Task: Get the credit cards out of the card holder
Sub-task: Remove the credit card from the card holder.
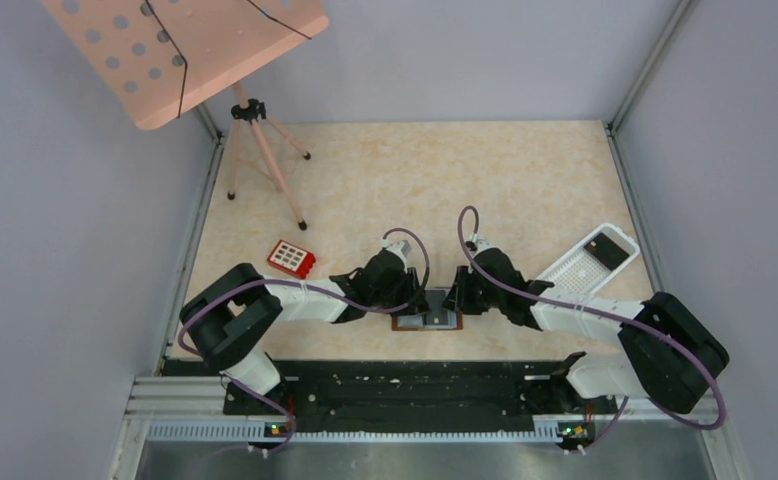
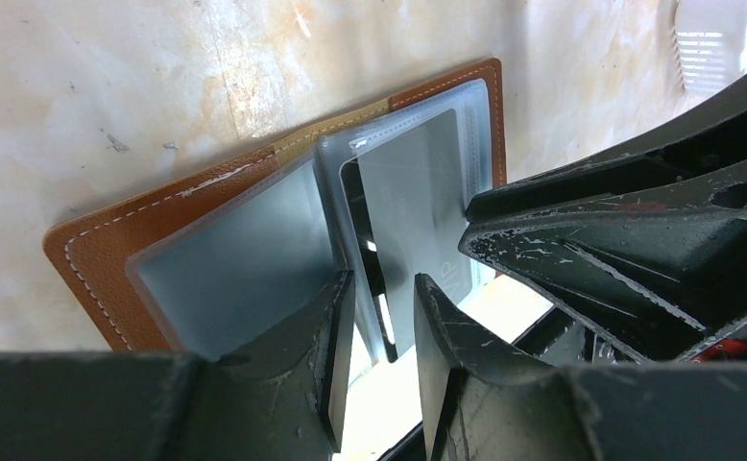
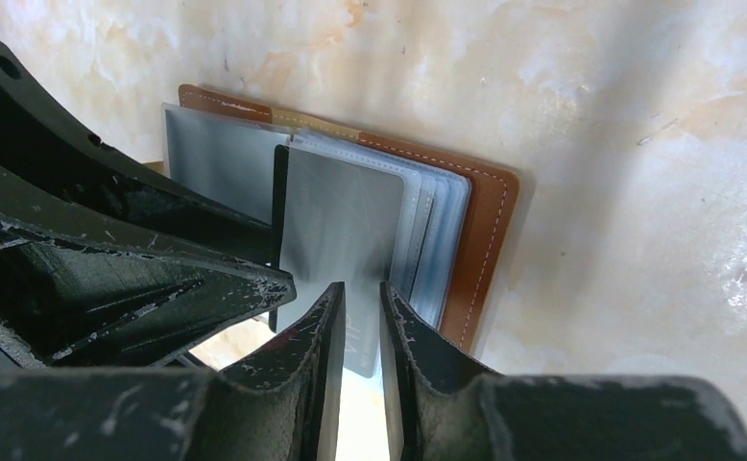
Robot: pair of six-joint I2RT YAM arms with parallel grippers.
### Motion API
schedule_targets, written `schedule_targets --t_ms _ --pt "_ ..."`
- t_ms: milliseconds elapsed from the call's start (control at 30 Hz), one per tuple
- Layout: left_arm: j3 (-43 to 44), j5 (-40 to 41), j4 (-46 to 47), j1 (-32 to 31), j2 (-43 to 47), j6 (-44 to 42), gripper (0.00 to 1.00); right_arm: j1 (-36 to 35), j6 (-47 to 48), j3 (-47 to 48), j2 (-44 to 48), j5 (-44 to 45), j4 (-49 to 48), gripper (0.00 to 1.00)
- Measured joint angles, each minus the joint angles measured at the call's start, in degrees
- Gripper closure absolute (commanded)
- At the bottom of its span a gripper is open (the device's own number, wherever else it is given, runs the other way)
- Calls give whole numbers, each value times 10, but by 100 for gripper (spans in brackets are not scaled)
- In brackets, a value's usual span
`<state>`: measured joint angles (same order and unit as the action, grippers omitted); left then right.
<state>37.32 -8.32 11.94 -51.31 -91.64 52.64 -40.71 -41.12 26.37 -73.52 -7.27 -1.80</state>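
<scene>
Near edge of the table (image 1: 525,190): the card holder (image 1: 427,321) lies open and flat between both grippers. Left gripper (image 2: 381,309): we note its fingers are parted, straddling an upright clear sleeve leaf (image 2: 410,209). Right gripper (image 3: 362,312): fingers are nearly together about a grey card (image 3: 346,221); we cannot tell if it is pinched. Beyond: red keypad block (image 1: 291,258) to the left, white perforated tray (image 1: 580,265) to the right.

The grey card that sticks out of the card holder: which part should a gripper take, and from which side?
Grip the grey card by its near short edge, the part that juts past the clear sleeves of the card holder. Come from the near side and pull along its length: its far end looks pocketed.
</scene>
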Motion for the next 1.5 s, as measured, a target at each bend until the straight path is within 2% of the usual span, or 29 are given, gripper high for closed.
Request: schedule_targets --t_ms 300,567,600,833,1100,1133,1167,1233,1267,1333,1467,1500 --pt "0 0 1 0 0 1 65 0 -7 -8 0 1 -16 80" --pt "-1 -8 3 0 0 3 68 0 -14 -8 -5 0 -21 85" --pt "-2 -9 5 0 0 4 70 0 -15 -8 -6 0 -22 85" --pt "-7 -20 4 5 6 17 100 0 -20 -13 -7 2 -28 86" --pt "-27 -35 22 17 34 40 100 -1 -26 -16 -7 6 -38 88" --pt "-33 -39 28 20 34 43 97 -1 -26 -16 -8 6 -38 88" --pt "-38 -43 35 23 34 45 88 -1 -26 -16 -9 6 -39 88" --pt "-50 -48 42 30 37 45 84 -1 -26 -16 -10 7 -39 88" --pt "-56 -51 43 33 39 47 86 -1 -26 -16 -10 7 -40 89" --pt "-61 -56 43 37 40 47 100 -1 -25 -16 -10 7 -40 89" --pt "-64 -73 59 40 40 48 100 -1 -25 -16 -10 7 -40 89" --pt "-64 -76 63 40 40 47 96 -1 -24 -16 -10 7 -40 89"
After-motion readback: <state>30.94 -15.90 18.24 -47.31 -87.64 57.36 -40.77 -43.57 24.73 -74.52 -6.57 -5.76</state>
